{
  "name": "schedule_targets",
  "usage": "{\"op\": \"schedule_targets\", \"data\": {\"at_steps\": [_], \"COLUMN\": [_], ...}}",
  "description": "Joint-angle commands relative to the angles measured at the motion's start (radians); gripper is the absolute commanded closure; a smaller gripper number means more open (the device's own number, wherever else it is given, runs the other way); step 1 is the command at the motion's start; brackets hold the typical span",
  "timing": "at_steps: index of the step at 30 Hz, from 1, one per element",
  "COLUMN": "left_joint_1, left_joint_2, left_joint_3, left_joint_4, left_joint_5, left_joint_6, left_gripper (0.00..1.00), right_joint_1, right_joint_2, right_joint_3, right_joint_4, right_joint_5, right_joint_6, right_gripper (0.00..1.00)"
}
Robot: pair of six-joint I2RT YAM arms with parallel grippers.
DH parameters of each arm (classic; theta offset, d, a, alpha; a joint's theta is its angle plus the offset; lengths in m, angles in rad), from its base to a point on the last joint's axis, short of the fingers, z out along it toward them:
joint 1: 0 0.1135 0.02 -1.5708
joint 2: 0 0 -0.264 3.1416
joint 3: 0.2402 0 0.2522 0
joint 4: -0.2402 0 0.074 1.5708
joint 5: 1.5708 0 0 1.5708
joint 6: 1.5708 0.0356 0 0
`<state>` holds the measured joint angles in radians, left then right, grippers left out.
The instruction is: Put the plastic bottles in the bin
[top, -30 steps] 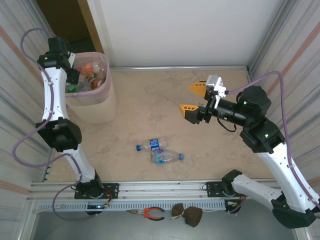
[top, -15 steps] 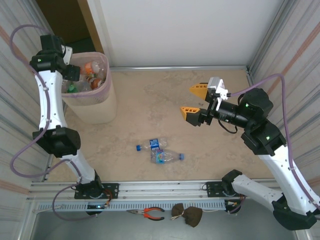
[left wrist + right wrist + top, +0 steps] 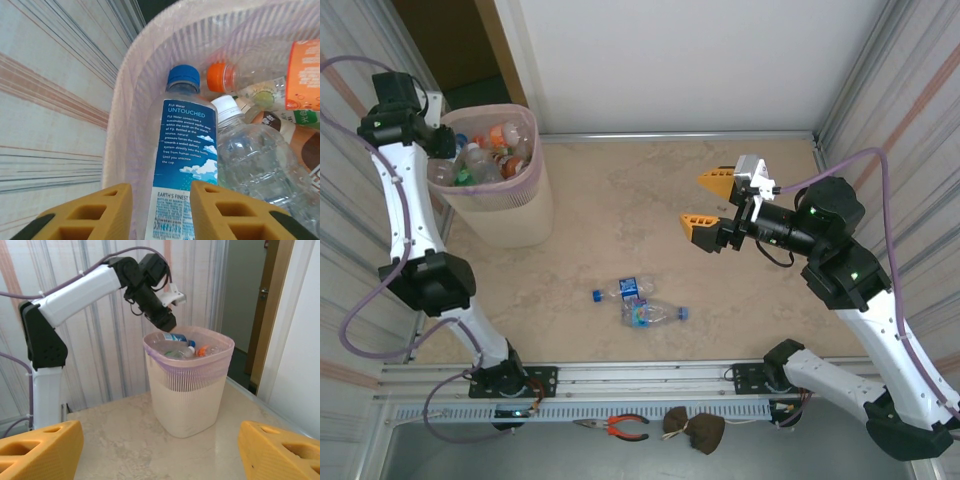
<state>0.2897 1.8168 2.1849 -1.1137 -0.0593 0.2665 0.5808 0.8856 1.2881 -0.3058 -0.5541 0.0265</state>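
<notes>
The left arm stretches up and forward, the left gripper narrowly parted and empty; the right gripper hovers level, wide open.

1. Bottle just ahead of the left gripper, on its blue label: "FIJI Water" above a large "UNTOUCHED".
2. Small print beneath on the blue label: "…natural pressure forces the water towards a sealed delivery system directly into the bottle, free from human contact. Until you unscrew the cap."
3. The end of the blue label nearest the left gripper: "EARTH'S FINEST", cut off there.
4. Orange label, far right of the left gripper: white print, too blurred to read.
</notes>
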Motion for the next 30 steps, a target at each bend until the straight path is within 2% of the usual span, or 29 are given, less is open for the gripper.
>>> {"op": "schedule_targets", "data": {"at_steps": [1, 9, 15, 30], "left_joint_1": [0.013, 0.02, 0.025, 0.025], "left_joint_2": [0.022, 0.026, -0.008, -0.131], "left_joint_3": [-0.056, -0.171, -0.162, -0.113], "left_joint_4": [0.015, 0.051, 0.066, 0.051], "left_joint_5": [0.044, 0.061, 0.09, 0.259], "left_joint_6": [-0.006, -0.01, -0.028, -0.088], "left_gripper": [0.67, 0.69, 0.69, 0.62], "right_joint_1": [-0.008, -0.007, -0.007, 0.001], "right_joint_2": [0.006, 0.016, 0.007, -0.015], "right_joint_3": [-0.007, 0.007, 0.01, -0.006], "right_joint_4": [0.04, 0.036, 0.032, 0.007], "right_joint_5": [-0.019, -0.027, -0.018, 0.011], "right_joint_6": [0.03, 0.032, 0.04, 0.053], "right_gripper": [0.2, 0.21, 0.21, 0.22]}}
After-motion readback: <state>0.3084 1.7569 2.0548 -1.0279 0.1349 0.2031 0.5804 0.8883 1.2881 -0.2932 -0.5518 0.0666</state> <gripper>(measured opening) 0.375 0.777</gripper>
